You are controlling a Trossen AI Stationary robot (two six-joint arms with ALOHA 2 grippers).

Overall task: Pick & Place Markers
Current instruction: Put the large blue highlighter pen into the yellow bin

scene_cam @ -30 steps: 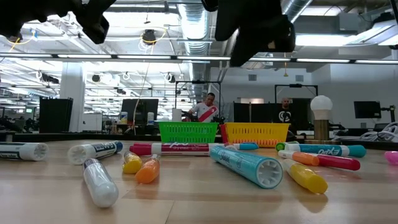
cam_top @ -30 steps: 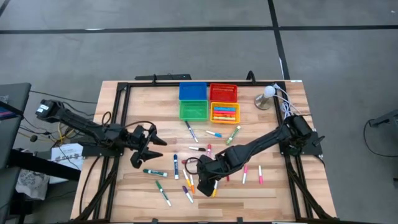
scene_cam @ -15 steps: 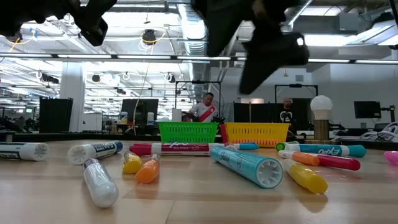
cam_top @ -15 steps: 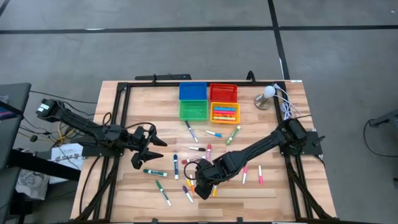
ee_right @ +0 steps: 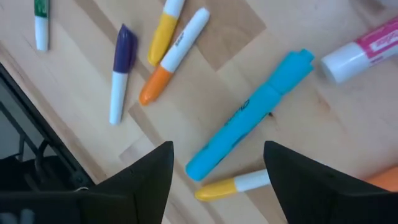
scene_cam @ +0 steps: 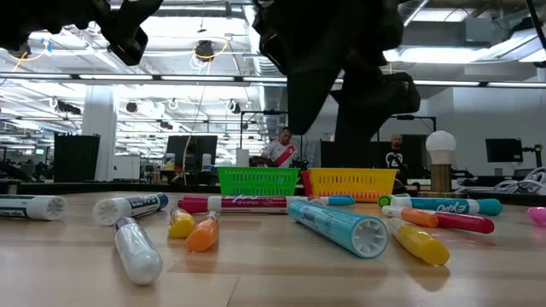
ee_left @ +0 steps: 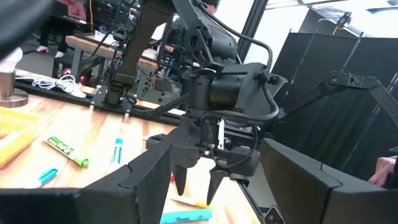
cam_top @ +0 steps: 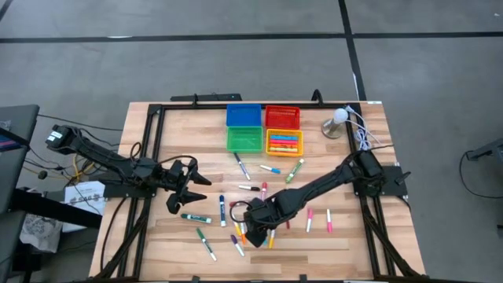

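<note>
High view: the right gripper (cam_top: pixel 253 233) hovers over the desk's (cam_top: pixel 346 236) marker cluster; the left gripper (cam_top: pixel 179 189) waits apart. Right wrist view: spread, empty fingers (ee_right: pixel 149 171) straddle the blue marker (ee_right: pixel 249 134), its long axis diagonal between them

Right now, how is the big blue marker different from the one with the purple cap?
The blue marker is thicker and longer; the purple-capped marker is thin. The blue marker is blue all over; the purple-capped marker has a white barrel. Both lie flat on the wooden table.
</note>
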